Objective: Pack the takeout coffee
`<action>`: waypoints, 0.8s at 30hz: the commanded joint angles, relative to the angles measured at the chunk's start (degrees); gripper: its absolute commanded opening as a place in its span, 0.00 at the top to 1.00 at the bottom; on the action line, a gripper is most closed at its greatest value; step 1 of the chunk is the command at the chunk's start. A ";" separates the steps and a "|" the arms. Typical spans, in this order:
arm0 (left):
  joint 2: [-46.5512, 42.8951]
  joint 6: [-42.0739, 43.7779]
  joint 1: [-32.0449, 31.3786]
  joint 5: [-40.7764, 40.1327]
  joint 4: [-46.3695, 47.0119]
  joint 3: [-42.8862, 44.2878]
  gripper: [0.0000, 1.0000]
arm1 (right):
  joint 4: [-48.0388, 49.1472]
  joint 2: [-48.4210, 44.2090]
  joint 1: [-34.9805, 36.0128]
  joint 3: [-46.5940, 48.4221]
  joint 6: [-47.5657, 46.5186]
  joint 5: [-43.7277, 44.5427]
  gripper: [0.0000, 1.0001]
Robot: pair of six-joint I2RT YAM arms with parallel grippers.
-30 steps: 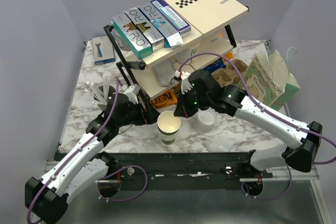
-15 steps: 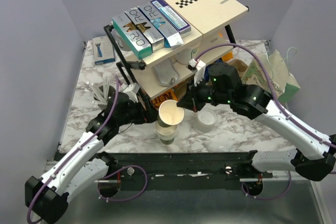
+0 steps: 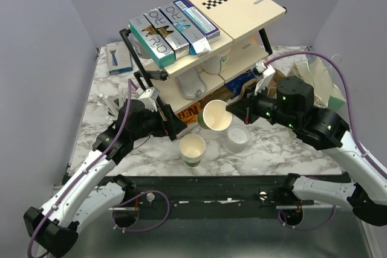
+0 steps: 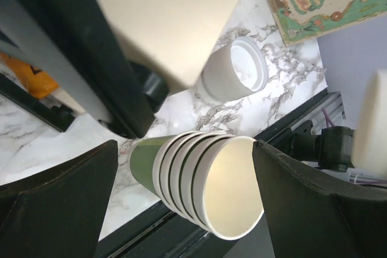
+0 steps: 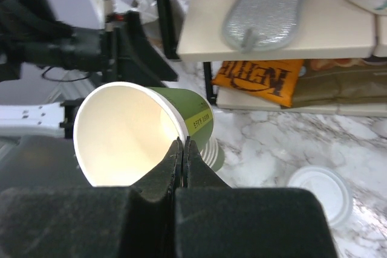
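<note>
Left gripper [image 4: 184, 149]: jaws spread wide, both fingers above and to the left of the stack of nested cups [image 3: 193, 148], not gripping it.
Right gripper [image 5: 183, 143]: fingers pressed together on the rim of a lidless green cup [image 5: 130, 134], held tilted above the marble table [image 3: 109, 89].
White plastic lids: piled on the table just right of the stack, in front of the shelf rack [image 3: 242, 10], clear of both grippers.

From above and behind we overlook the whole bench [image 3: 97, 89]; our two wrist cameras sit close, looking along their fingers [image 4: 54, 197], and both share the pile of white lids.
</note>
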 commanded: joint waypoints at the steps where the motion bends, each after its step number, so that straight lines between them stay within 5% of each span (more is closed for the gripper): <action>1: -0.65 2.15 -0.48 -0.57 -1.65 3.07 0.01 | -3.56 -1.39 -6.09 -4.19 1.89 4.38 0.99; 10: -6.19 1.89 -0.48 -7.95 -6.40 2.37 0.01 | -0.41 -5.78 -9.72 -21.31 4.26 -3.01 0.99; 24: -6.36 2.59 -0.48 -6.02 -3.95 0.96 0.01 | 13.92 -2.72 -9.72 -39.26 6.64 -6.70 0.99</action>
